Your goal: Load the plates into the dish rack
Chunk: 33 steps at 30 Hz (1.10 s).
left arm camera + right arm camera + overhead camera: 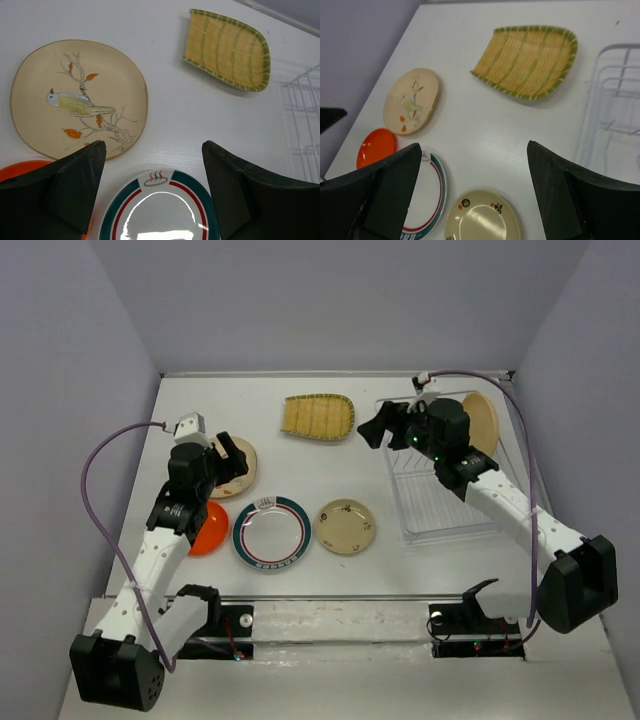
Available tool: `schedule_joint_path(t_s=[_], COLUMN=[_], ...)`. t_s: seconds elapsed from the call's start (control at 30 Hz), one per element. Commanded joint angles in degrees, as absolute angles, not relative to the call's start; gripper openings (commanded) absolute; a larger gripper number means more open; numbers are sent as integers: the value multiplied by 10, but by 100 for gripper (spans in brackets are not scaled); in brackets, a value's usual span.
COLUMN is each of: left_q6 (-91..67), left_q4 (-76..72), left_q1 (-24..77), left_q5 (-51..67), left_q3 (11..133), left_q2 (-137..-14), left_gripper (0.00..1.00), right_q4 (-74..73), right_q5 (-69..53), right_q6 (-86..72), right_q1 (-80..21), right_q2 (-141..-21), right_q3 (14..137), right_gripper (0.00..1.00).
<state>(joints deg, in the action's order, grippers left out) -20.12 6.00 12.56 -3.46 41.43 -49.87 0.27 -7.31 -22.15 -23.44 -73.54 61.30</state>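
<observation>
From above, the dish rack (440, 502) lies on the right side of the table (330, 475), with the plain tan plate (483, 420) standing on edge in its far end. The right gripper (383, 425) hangs just left of the rack's far corner, near the yellow-green oblong dish (318, 417). The left gripper (230, 455) hovers over the cream floral plate (243, 472). Along the near side lie the small orange plate (208, 530), the white plate with teal-red rim (271, 533) and the small beige patterned plate (346, 526), all flat on the table

The left wrist camera shows its fingers (75, 190) wide apart with nothing between them, above the rim of the teal-red plate; the floral plate, painted with a bird on a branch, lies just beyond, the oblong dish farther off, and rack wires show at the right edge

The right wrist camera shows its own fingers (385, 195) spread and empty, the oblong dish ahead, the rack to the right, and four plates below and to the left
</observation>
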Motion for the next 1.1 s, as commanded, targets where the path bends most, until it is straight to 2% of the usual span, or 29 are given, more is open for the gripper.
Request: schedule_joint_path(t_s=[0.0, 0.13, 0.4, 0.53, 0.87, 0.97, 1.07], left_q6=[-250, -274, -282, -289, -238, -222, -214], left_q4=[19, 10, 7, -25, -43, -48, -47], left_q1=[47, -75, -192, -216, -221, -221, -221], left_q5=[-27, -3, 33, 56, 96, 114, 123], left_q3=[403, 401, 410, 429, 524, 541, 553], left_q2=[-529, -581, -700, -779, -970, -1002, -1035], left_gripper=[87, 85, 80, 75, 73, 68, 57], right_q4=[124, 151, 178, 176, 153, 151, 150], right_q5=[-120, -140, -183, -203, -219, -217, -228], right_q6=[-252, -265, -271, -279, -268, -266, -272], right_q1=[-274, -295, -301, -301, -301, -301, -301], right_q2=[-730, -716, -698, -691, -649, -650, -658], right_q3=[557, 518, 507, 507, 490, 492, 499], right_gripper=[91, 90, 89, 89, 87, 87, 87])
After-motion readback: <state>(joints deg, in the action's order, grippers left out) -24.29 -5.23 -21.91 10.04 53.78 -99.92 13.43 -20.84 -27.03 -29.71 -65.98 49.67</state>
